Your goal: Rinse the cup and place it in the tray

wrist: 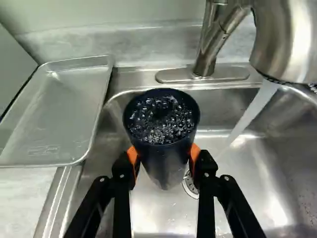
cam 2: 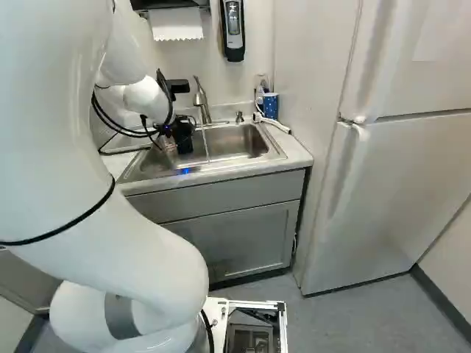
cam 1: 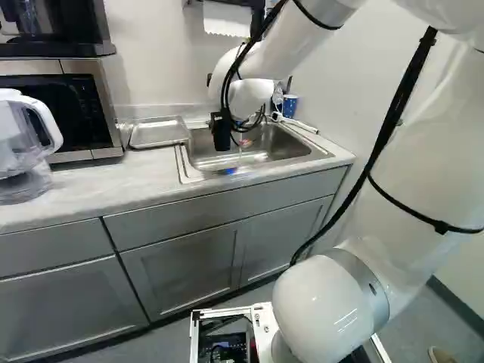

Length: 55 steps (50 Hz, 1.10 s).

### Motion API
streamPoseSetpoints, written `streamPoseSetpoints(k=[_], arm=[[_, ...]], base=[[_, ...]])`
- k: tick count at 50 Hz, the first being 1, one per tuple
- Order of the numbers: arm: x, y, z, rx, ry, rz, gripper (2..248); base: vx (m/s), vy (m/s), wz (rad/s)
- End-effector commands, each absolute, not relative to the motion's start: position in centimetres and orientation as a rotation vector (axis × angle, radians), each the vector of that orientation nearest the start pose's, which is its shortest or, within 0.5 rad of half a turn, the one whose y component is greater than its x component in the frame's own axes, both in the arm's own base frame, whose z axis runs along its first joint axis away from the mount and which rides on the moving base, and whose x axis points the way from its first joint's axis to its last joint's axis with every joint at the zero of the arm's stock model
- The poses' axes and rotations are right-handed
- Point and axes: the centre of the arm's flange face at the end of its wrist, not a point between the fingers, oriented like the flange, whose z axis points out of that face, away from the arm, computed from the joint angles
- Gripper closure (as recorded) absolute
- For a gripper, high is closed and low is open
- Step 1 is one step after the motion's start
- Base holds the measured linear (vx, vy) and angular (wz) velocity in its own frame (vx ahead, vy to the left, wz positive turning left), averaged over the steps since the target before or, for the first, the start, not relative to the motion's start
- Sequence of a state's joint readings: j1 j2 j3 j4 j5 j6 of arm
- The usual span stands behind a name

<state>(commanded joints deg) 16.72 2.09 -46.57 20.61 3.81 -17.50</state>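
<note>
Cup (wrist: 161, 119), mouth up and holding bubbly water, is pinched from two sides by the gripper (wrist: 164, 155) above the sink (wrist: 257, 198). The tray (wrist: 54, 114) lies by the sink's side edge — across the cup from the falling stream (wrist: 251, 111) — so emptying here, then crossing that edge, seems right.

A kitchen: sink (cam 2: 232, 143), microwave (cam 1: 76, 113) and refrigerator (cam 2: 397, 176) show it.
</note>
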Motion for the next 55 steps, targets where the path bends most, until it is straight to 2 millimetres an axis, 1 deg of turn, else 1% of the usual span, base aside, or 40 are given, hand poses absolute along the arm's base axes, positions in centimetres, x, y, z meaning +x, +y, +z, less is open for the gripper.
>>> streamPoseSetpoints(k=[8, 20, 46, 55], arm=[[45.3, 14.4, 53.9, -2.667, -0.330, -1.332, 131], [45.1, 14.9, 55.3, -2.637, -0.364, -1.374, 131], [44.4, 14.8, 58.3, -2.582, -0.427, -1.486, 131], [44.3, 15.0, 59.4, -2.559, -0.456, -1.522, 131]], base=[[0.000, 0.000, 0.000], [0.000, 0.000, 0.000], [0.000, 0.000, 0.000], [0.000, 0.000, 0.000]])
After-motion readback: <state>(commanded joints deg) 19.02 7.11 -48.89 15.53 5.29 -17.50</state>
